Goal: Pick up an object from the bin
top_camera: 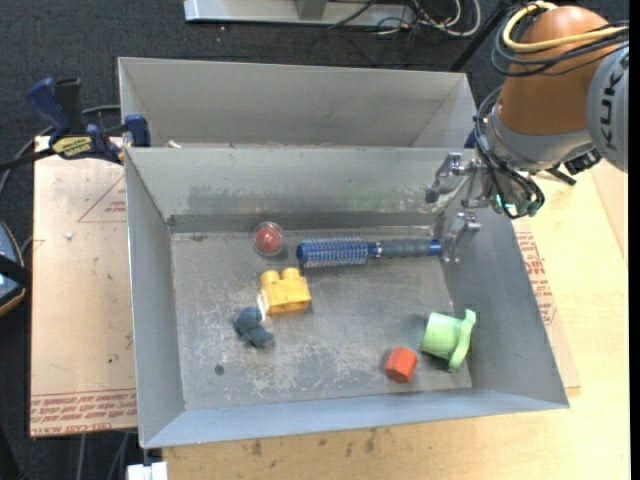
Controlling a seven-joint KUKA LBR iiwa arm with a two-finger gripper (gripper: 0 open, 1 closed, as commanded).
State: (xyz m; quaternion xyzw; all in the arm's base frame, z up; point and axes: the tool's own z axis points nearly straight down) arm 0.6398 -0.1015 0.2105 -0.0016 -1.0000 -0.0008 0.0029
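Hovering at the blue hairbrush point(340, 252) handle, jaws' spread cannot be told; red ball point(268, 237) past its bristles.

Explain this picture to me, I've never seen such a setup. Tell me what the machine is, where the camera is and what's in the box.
One camera looks down from above, slightly from the side. The machine is a robot arm reaching in from the right. Its grasping part, the end effector, hangs near the handle end of a blue hairbrush. The box is a grey metal bin. On its floor also lie a red ball, a yellow toy block, a small dark blue-grey lump, a green cup on its side and a small red block. Nothing looks lifted.
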